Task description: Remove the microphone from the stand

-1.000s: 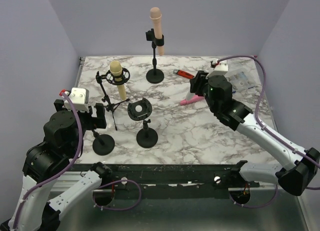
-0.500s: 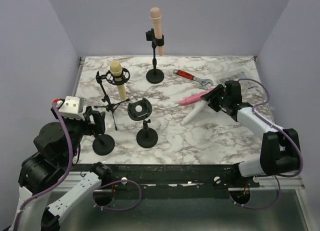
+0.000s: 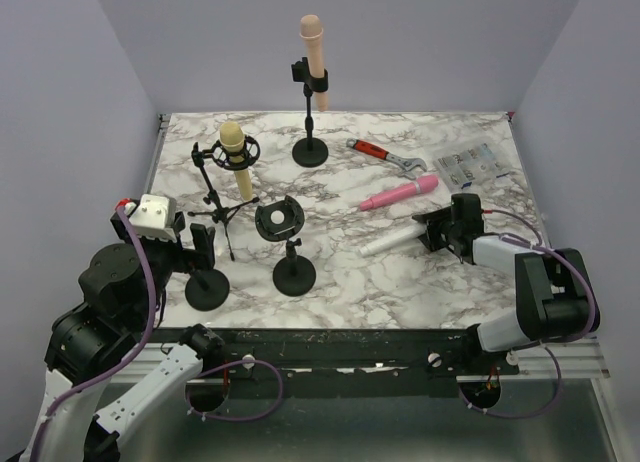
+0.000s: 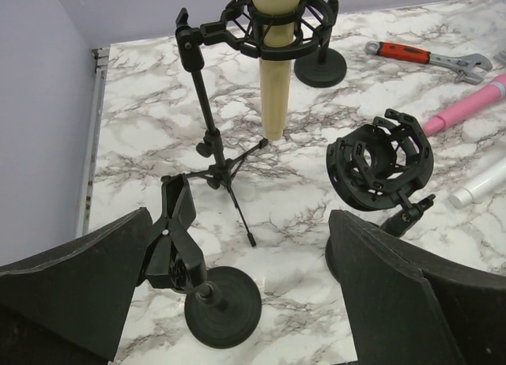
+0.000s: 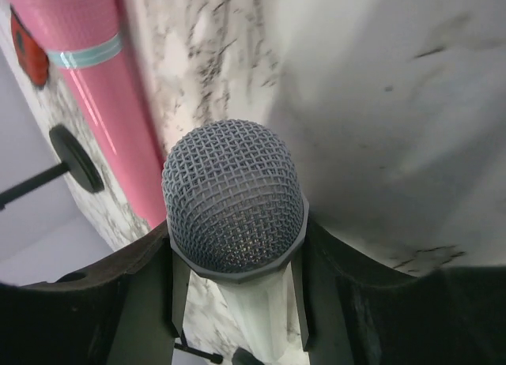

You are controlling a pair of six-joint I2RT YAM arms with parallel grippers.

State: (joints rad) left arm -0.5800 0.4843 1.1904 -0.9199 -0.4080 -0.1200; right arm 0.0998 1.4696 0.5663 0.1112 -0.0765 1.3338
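Note:
My right gripper is shut on a white microphone with a grey mesh head. It holds the microphone low at the table's right side, its body pointing left. The empty shock-mount stand stands near the table's middle, well left of that microphone. A cream microphone sits in a tripod stand's mount. A peach microphone is clipped in the tall stand at the back. My left gripper is open over the front left, nothing between its fingers.
A pink microphone lies loose just behind the white one. A red-handled wrench and a plastic packet lie at the back right. A small empty clip stand stands right before my left gripper.
My right arm has come down at the table's right side, carrying the white microphone with it. The left arm shifted slightly and stays open.

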